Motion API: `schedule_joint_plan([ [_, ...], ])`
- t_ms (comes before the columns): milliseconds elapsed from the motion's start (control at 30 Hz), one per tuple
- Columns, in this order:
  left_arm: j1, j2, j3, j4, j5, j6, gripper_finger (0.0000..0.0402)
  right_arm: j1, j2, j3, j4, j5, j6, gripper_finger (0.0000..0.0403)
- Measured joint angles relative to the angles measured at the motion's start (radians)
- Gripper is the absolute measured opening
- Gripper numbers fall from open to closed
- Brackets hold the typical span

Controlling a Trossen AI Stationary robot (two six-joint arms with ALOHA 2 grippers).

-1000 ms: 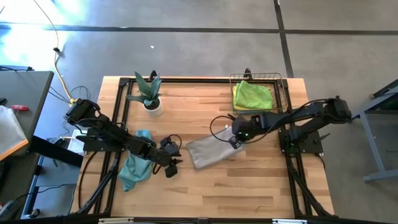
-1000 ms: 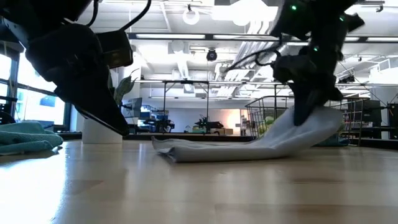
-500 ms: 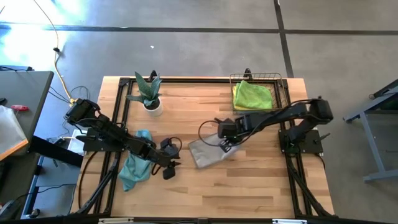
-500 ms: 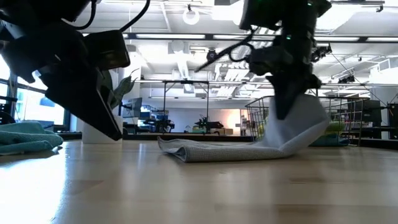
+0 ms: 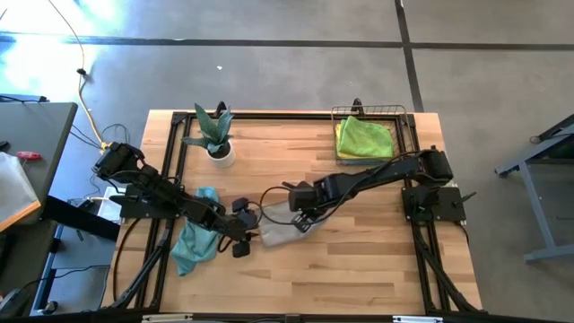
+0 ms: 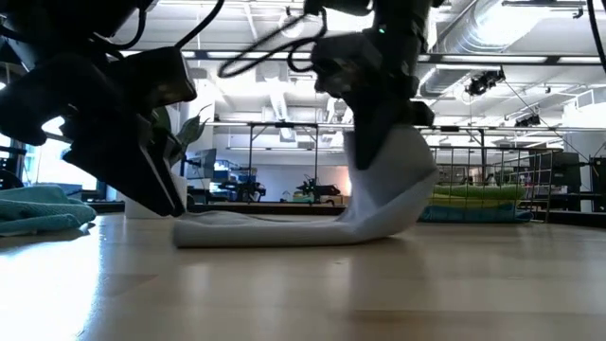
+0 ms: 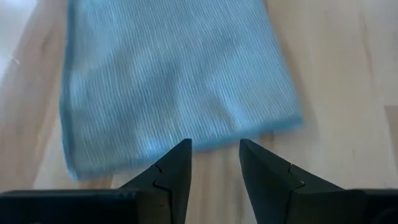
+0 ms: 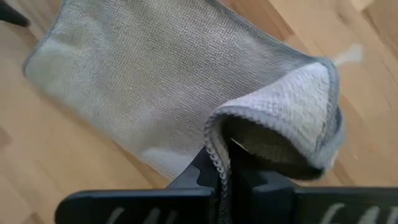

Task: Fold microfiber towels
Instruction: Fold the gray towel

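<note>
A grey microfiber towel (image 5: 276, 229) lies near the table's middle, with its right end raised. My right gripper (image 5: 301, 218) is shut on that end and points steeply down. My left gripper (image 7: 214, 149) is open, just off the towel's left edge (image 7: 186, 134), with nothing between its fingers. A crumpled teal towel (image 5: 193, 238) lies on the table under the left arm. A lime green towel (image 5: 363, 137) rests in the wire basket (image 5: 408, 126) at the far right. My right gripper pinches the grey towel's hemmed right end (image 8: 214, 146) between its two fingers, from above. That end is lifted and curls over (image 6: 388, 180), bulging open beside the fingers. The rest (image 6: 265, 232) lies flat on the table. I cannot tell whether my left gripper touches the towel's edge.
A potted plant (image 5: 213, 135) stands at the far left. Bare wood stretches along the near side and to the right of the grey towel. Black frame rails run along the table's left, right and far edges.
My right gripper has moved toward the table's left edge and slightly up, carrying the grey towel's right end over the part that lies flat. The towel's left end has slid a little toward my left gripper, which has rolled slightly in place.
</note>
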Motion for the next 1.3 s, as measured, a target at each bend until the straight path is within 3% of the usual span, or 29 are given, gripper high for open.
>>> schedule_joint_plan([
  [300, 0.002, 0.008, 0.0, 0.069, -0.155, 0.089, 0.0126, 0.013, 0.01, 0.116, -0.27, 0.095, 0.054, 0.0],
  [667, 0.002, 0.011, 0.0, 0.145, -0.177, 0.132, 0.0126, 0.02, 0.01, 0.173, -0.628, 0.143, 0.129, 0.0],
  [767, 0.002, 0.011, 0.0, 0.142, -0.176, 0.129, 0.0126, 0.02, 0.01, 0.173, -0.602, 0.148, 0.137, 0.0],
  [1100, 0.0, 0.011, 0.0, 0.132, -0.164, 0.121, 0.0126, 0.02, 0.011, 0.173, -0.269, 0.098, 0.19, 0.0],
  [1300, 0.0, 0.011, 0.0, 0.124, -0.163, 0.139, 0.0126, 0.038, 0.082, 0.174, -0.194, 0.092, 0.218, 0.0],
])
